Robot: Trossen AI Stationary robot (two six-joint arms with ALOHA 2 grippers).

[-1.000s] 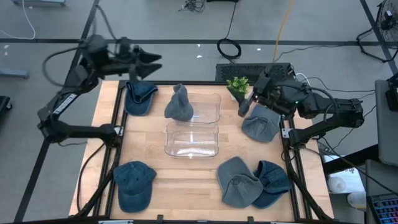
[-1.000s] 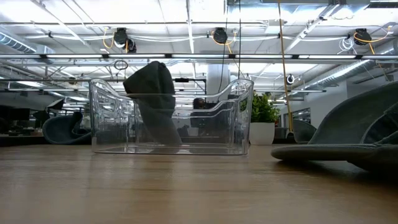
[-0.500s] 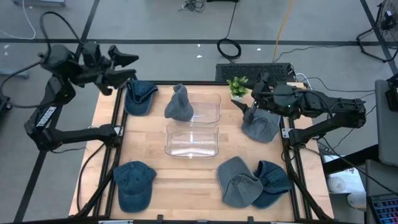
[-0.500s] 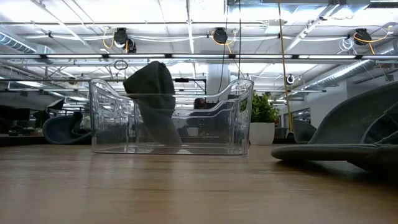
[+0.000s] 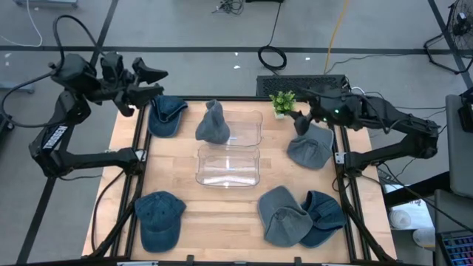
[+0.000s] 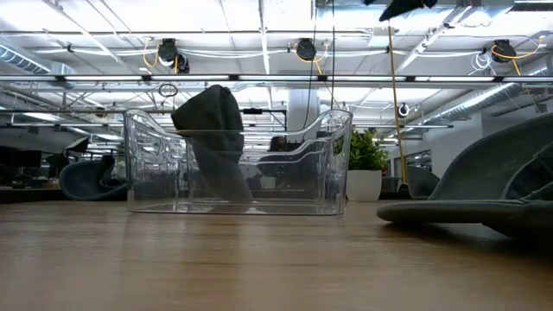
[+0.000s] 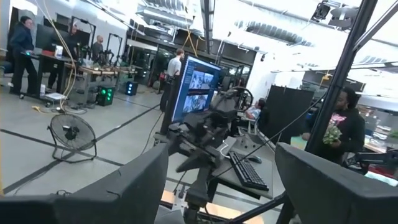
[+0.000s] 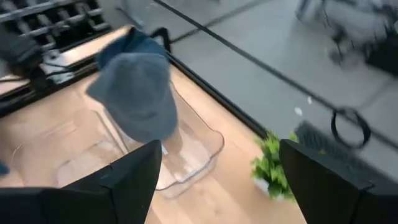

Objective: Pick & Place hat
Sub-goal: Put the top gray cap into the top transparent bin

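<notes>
A grey hat (image 5: pixel 213 123) hangs over the far left rim of the clear bin (image 5: pixel 242 127); it also shows in the low view (image 6: pixel 216 138) and the right wrist view (image 8: pixel 137 93). Other caps lie flat on the table: dark blue at far left (image 5: pixel 166 114), grey at right (image 5: pixel 310 146), blue at near left (image 5: pixel 159 218), and a grey (image 5: pixel 282 216) and a blue one (image 5: pixel 324 214) at near right. My left gripper (image 5: pixel 154 80) is open, raised beyond the far left corner. My right gripper (image 5: pixel 301 111) is open in the air above the right grey cap's far edge.
A second clear bin (image 5: pixel 228 166) stands in the middle of the table, just nearer than the first. A small potted plant (image 5: pixel 282 102) stands at the far edge beside my right gripper. Bare wood (image 5: pixel 222 214) lies between the near caps. People stand in the room behind.
My left arm has swung back from above the far left cap toward the table's left and stays raised and open. My right gripper has come down above the right grey cap's far edge; its tip now shows at the top of the low view. No hat has moved.
</notes>
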